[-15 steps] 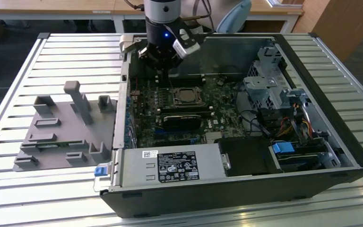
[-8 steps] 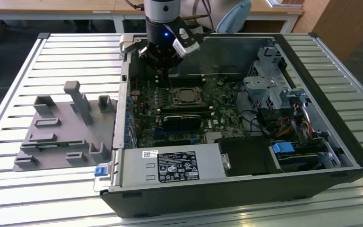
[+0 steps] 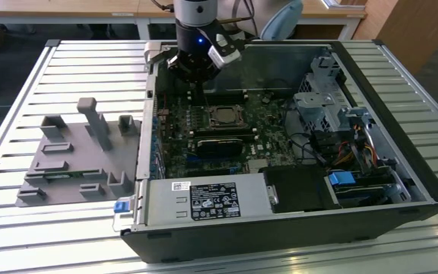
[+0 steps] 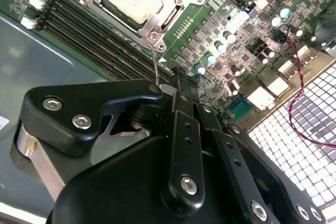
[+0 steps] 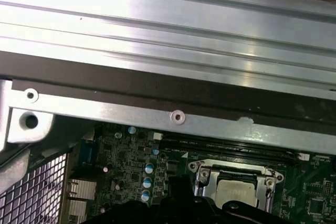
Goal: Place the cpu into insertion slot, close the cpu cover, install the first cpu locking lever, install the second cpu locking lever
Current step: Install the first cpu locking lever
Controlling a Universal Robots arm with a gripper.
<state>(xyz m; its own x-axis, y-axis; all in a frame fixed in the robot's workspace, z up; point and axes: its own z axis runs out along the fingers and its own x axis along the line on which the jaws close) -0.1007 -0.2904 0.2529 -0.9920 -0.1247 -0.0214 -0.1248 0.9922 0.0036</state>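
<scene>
In the exterior view, we are seeing the claw (image 3: 196, 80) hanging inside the open case (image 3: 401, 171) on the slatted counter (image 3: 36, 228). The slot (image 3: 241, 117) is lying on the green board (image 3: 280, 142), just below and ahead of the claw tips. The cpu (image 3: 223, 118) is already sitting in the slot.

In the second wrist view, we are looking past the claw at the cpu's silver top, and the cover (image 4: 152, 24) is lying flat around it. The lever (image 4: 157, 64), a thin wire rod, is running from the cover's nearest corner straight into the claw tips. The claw is looking drawn together, with no gap showing. We are judging that it is not pinching the rod, though it may be pressing on it. We are expecting the rod to be light, springy and slick, and easy to bend out of line. So we are thinking the best hold is near its free end, far from the hinge.

In the first wrist view, we are seeing the cpu framed by the cover, close in front of the claw's dark bulk. The case's metal wall is rising beyond it.
</scene>
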